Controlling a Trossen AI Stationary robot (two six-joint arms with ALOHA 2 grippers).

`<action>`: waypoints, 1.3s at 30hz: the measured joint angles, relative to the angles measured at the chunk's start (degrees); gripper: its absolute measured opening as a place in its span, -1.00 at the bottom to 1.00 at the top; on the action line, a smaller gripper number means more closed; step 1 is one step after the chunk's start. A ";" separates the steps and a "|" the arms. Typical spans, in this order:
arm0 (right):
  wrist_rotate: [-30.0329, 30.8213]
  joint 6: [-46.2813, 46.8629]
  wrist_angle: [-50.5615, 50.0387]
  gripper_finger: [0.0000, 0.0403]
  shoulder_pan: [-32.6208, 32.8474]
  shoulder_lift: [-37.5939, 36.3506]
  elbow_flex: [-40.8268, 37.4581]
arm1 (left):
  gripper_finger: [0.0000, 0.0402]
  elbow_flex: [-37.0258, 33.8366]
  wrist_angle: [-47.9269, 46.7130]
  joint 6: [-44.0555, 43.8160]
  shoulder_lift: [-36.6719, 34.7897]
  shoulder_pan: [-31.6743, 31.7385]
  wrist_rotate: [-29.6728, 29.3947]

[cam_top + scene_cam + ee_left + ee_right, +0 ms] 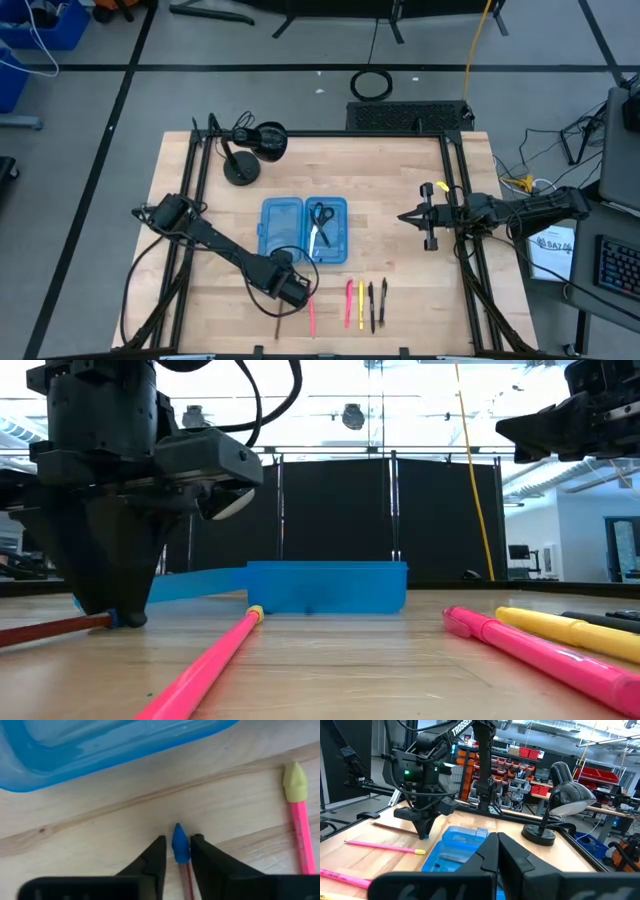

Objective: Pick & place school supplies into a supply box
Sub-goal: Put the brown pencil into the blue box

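Observation:
The supply box (305,230) is a translucent blue case lying open at mid-table, with black-handled scissors (319,225) in its right half. A red-brown pencil (50,628) with a blue cap lies flat near the near edge. My left gripper (178,851) stands over it, closing on its capped end. A pink pencil (311,315) lies right of it. Further right lie a pink marker, a yellow one and two dark pens (365,303). My right gripper (405,216) waits shut, raised over the table's right side. My left gripper is closing around the red-brown pencil's blue cap (180,845), whose tip sticks out past the fingertips. The fingers (157,857) come from above, pointing down, and lie across the pencil. The pencil still lies flat on the table (60,626).
A black desk lamp (245,150) stands at the far left of the table, behind the box. The pink pencil's yellow-tipped end (296,782) lies close beside my left gripper. A black frame runs along the table's edges (455,200).

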 joint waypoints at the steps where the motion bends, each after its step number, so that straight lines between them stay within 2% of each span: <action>1: 0.00 0.00 0.08 -1.00 0.00 0.00 0.00 | -0.63 0.00 0.05 0.12 0.00 0.00 -0.09; 7: 0.00 0.00 0.06 -1.00 0.00 0.00 0.00 | -0.92 0.00 0.69 1.97 0.00 0.00 -0.94; 16: 0.00 0.30 0.06 -1.00 0.01 0.00 0.00 | -0.85 0.14 2.06 4.18 -0.89 -0.04 -1.50; 23: 0.00 2.22 0.04 -1.00 0.02 0.02 0.00 | -0.93 0.68 2.92 8.91 -6.80 1.09 -4.79; 28: -0.02 3.71 0.07 -1.00 0.02 0.02 0.00 | -0.88 0.83 5.85 16.02 -13.35 6.91 -5.32; 32: -0.02 4.74 0.06 -1.00 0.02 0.04 0.00 | -0.85 0.87 10.25 22.78 -16.66 12.60 -8.49; 37: -0.05 4.85 -0.64 -1.00 0.02 0.22 0.00 | -0.93 0.90 15.79 30.92 -16.12 21.00 -12.33; 39: -0.13 5.15 -0.69 -1.00 0.02 0.35 0.00 | -0.93 0.90 17.39 33.63 -14.51 24.11 -11.92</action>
